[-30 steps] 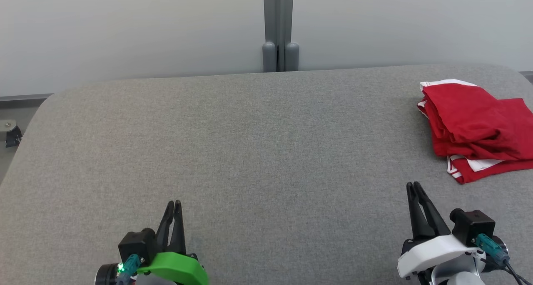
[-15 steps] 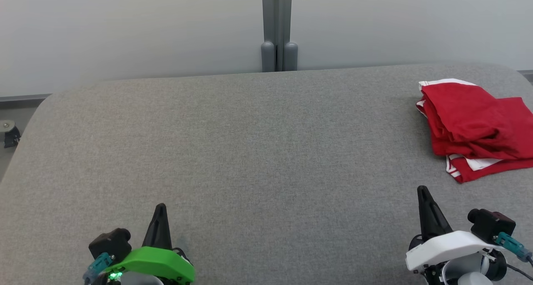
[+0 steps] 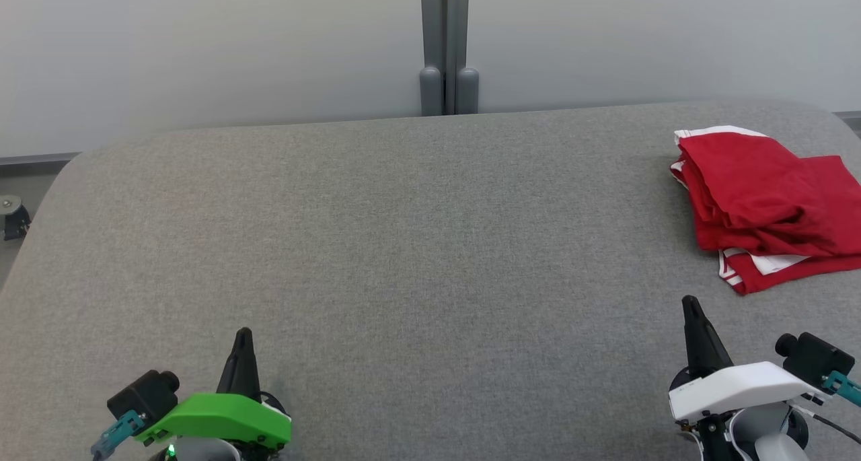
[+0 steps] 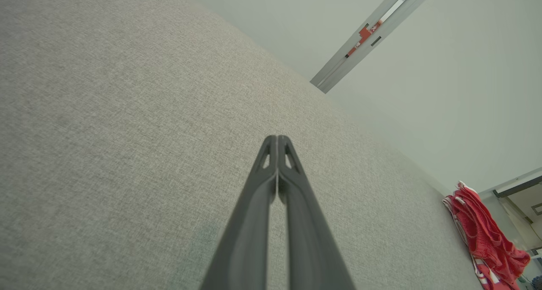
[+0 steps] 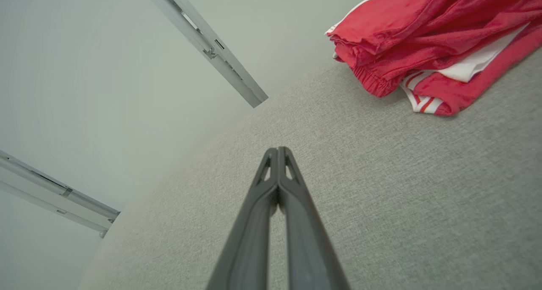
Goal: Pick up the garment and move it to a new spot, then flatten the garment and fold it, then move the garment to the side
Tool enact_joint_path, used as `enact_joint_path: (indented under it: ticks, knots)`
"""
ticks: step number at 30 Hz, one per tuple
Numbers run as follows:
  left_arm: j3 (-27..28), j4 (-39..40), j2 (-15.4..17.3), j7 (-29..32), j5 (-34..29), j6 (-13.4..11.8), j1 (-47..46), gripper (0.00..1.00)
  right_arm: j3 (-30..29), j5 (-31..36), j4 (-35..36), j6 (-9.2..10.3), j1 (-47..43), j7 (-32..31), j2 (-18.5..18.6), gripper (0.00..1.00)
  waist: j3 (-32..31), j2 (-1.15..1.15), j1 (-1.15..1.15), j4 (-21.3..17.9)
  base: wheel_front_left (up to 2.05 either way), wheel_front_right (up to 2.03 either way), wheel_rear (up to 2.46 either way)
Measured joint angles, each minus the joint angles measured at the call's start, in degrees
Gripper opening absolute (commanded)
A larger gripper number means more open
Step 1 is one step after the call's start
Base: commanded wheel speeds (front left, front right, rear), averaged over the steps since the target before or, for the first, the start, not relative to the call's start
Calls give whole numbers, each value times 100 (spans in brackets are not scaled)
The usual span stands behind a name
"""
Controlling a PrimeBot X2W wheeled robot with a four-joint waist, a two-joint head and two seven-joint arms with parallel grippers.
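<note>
red-and-white garment (image 3: 760, 192) sits roughly folded at the worktop's (image 3: 403, 245) far right, probably light, limp and grippy, so pinch a hem edge; left end effector (image 3: 243, 333) and right end effector (image 3: 689, 303) are both closed, empty.

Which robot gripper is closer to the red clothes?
The right gripper, the white-covered one, is near the red clothes. The green-covered left gripper is far across the table.

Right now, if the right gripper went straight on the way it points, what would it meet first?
Probably the grey table top. The shut right gripper aims left of the red garment, missing it; whether it skims on to the wall is unclear.
</note>
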State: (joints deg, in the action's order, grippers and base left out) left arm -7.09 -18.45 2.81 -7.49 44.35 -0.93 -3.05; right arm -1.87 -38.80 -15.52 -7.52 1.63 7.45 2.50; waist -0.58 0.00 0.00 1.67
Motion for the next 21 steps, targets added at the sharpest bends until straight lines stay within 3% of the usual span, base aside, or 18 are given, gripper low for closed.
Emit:
enact_joint_path:
  ticks: [21]
  knots:
    - [388, 148, 2, 399, 1426, 236, -90, 0, -140, -1572, 22, 4, 142, -416, 4, 0, 12, 0, 0, -36, 0, 0, 0]
